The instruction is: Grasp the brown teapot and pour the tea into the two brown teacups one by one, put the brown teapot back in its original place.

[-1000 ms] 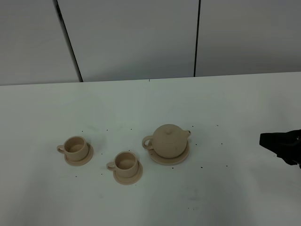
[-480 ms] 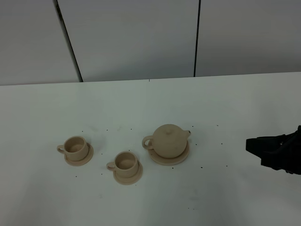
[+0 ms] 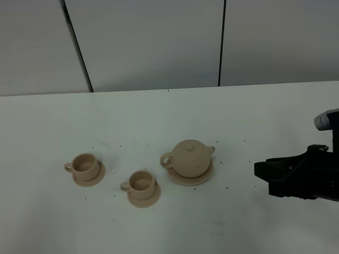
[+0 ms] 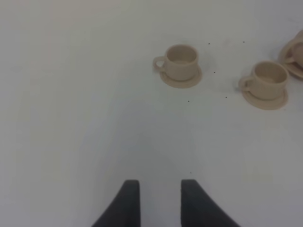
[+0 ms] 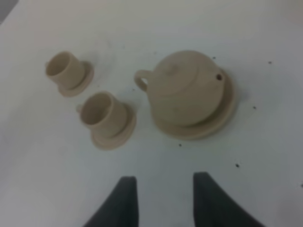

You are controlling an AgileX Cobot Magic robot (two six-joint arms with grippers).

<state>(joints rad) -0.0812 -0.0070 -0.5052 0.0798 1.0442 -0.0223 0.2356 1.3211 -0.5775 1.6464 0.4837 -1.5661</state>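
Brown teapot (image 3: 189, 157) sits on wide saucer (image 3: 191, 182), mid-bench (image 3: 159, 114). Outer teacup (image 3: 85, 165) and nearer teacup (image 3: 141, 182) stand on its handle side. Right claw (image 5: 161, 183) open, empty, off its spout side. Left claw (image 4: 154, 188) parted, empty.

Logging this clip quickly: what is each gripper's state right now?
Left gripper: open, holding nothing.
Right gripper: open, holding nothing, apart from the teapot.

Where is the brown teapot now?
In the exterior high view the brown teapot sits on its wide saucer, right of centre, with the nearer teacup to its left.
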